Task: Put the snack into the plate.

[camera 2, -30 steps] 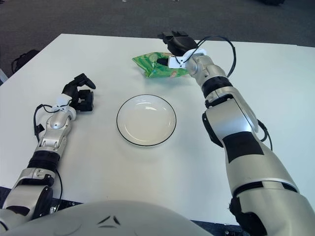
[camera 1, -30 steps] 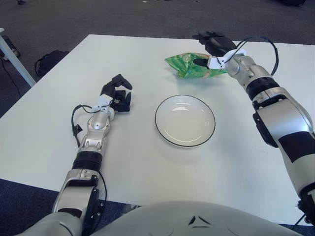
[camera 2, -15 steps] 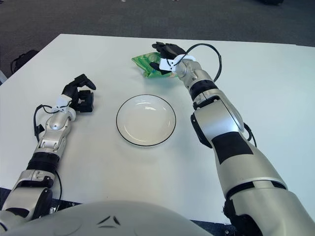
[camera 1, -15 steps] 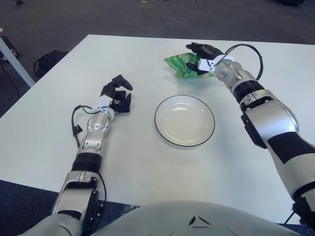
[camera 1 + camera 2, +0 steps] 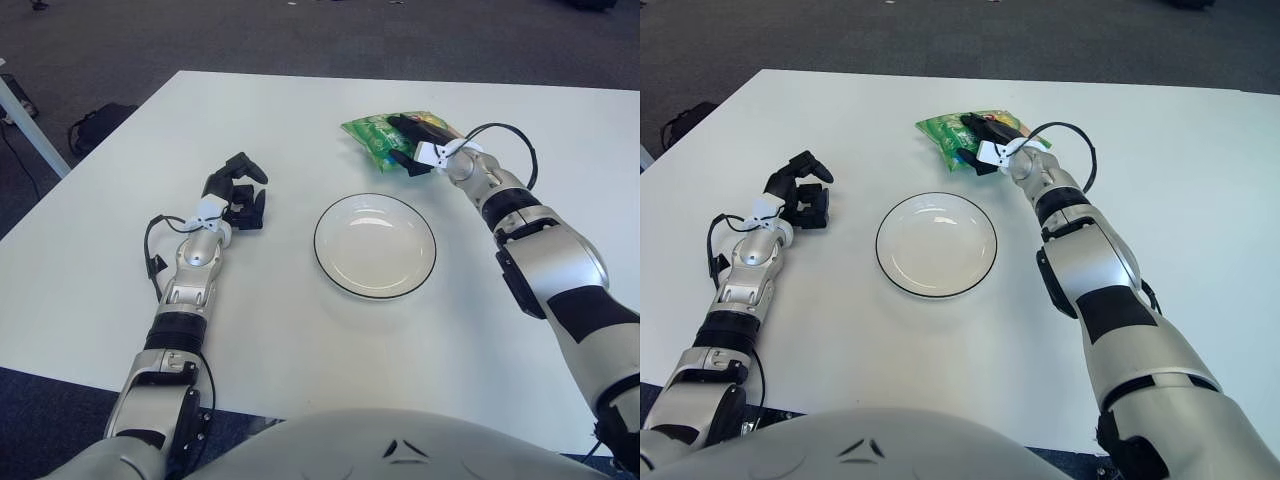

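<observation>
At the centre of the frame the plate (image 5: 375, 245) was seen with nothing in it, so the task was judged to be at an early stage: the snack had not yet been brought over, and grasping, lifting, carrying and releasing were all left to be done. Above the plate and slightly right of it, in the upper middle of the frame, the green snack bag (image 5: 385, 137) was found on the white table (image 5: 300, 340), apart from the plate's rim. Over the bag's right half the right hand (image 5: 420, 143) was placed, its dark fingers (image 5: 975, 123) laid across the packet and the thumb held apart from them; no grasp had yet been made, and the bag still lay on the table. Left of the plate, at mid-frame, the left hand (image 5: 237, 193) was shown with its fingers curled and nothing held in them
</observation>
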Controlling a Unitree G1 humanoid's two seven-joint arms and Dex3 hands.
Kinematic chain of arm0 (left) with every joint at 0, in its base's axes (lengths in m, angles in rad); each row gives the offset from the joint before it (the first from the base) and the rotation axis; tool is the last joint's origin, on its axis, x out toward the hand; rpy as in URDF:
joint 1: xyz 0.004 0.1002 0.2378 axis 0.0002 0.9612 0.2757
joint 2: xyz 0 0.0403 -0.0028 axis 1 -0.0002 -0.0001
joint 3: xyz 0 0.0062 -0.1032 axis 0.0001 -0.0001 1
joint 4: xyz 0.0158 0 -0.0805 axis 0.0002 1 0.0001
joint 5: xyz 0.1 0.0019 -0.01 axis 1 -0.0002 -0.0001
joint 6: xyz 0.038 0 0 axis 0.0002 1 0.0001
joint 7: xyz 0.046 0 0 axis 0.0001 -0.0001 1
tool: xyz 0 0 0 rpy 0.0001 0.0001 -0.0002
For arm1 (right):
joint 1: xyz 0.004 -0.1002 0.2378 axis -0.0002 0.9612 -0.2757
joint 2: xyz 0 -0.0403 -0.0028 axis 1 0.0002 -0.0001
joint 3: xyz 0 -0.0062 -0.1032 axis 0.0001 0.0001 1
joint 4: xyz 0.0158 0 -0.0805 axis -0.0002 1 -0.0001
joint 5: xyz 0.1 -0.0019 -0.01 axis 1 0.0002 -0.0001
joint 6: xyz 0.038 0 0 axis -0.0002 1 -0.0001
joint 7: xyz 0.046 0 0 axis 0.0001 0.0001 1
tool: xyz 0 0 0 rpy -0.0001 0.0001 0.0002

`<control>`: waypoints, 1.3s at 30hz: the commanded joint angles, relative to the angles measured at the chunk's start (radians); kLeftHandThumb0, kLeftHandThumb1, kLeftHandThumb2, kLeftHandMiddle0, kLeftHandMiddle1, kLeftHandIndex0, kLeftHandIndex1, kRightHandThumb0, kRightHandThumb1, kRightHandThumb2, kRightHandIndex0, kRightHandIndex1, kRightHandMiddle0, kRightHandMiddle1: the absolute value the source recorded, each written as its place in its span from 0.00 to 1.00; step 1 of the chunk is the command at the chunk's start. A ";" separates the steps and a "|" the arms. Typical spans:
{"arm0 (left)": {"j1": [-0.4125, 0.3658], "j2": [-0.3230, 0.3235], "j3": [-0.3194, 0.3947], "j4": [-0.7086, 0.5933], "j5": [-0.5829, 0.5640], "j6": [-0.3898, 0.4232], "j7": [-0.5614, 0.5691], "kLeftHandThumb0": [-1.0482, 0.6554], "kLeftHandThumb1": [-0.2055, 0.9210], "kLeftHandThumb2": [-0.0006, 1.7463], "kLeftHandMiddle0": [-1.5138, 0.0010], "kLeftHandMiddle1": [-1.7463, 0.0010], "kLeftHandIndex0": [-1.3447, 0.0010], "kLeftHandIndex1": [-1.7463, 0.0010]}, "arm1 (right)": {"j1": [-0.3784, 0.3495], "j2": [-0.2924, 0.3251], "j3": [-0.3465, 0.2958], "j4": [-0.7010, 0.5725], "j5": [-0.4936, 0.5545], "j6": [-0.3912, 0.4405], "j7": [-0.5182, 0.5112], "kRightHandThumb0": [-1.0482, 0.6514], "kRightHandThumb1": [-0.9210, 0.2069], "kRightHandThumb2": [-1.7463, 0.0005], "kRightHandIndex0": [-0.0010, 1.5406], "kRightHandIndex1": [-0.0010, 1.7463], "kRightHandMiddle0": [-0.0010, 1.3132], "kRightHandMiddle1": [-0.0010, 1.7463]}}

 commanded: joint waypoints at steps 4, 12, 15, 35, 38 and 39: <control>0.104 -0.033 -0.020 0.074 0.025 -0.003 0.014 0.32 0.42 0.79 0.13 0.00 0.51 0.00 | 0.062 -0.140 -0.028 -0.201 0.061 -0.179 0.124 0.10 0.00 0.35 0.01 0.00 0.00 0.14; 0.089 -0.026 -0.025 0.094 0.035 -0.012 0.016 0.32 0.41 0.80 0.12 0.00 0.50 0.00 | 0.212 -0.252 -0.084 -0.417 0.139 -0.204 0.217 0.14 0.00 0.38 0.04 0.02 0.00 0.22; 0.084 -0.025 -0.026 0.102 0.039 -0.017 0.017 0.32 0.41 0.80 0.12 0.00 0.50 0.00 | 0.259 -0.283 -0.111 -0.524 0.166 -0.150 0.255 0.16 0.00 0.40 0.07 0.03 0.00 0.25; 0.059 -0.026 -0.024 0.154 0.024 -0.034 -0.006 0.32 0.41 0.80 0.12 0.00 0.50 0.00 | 0.434 -0.343 -0.278 -0.973 0.154 0.190 0.237 0.21 0.00 0.53 0.17 0.18 0.00 0.43; 0.059 -0.026 -0.026 0.158 0.027 -0.040 -0.003 0.32 0.41 0.80 0.12 0.00 0.50 0.00 | 0.421 -0.324 -0.285 -0.995 0.151 0.229 0.217 0.20 0.00 0.57 0.16 0.22 0.00 0.45; 0.059 -0.027 -0.027 0.159 0.028 -0.042 -0.003 0.32 0.41 0.80 0.12 0.00 0.50 0.00 | 0.419 -0.319 -0.287 -0.998 0.151 0.237 0.211 0.20 0.00 0.59 0.15 0.23 0.00 0.46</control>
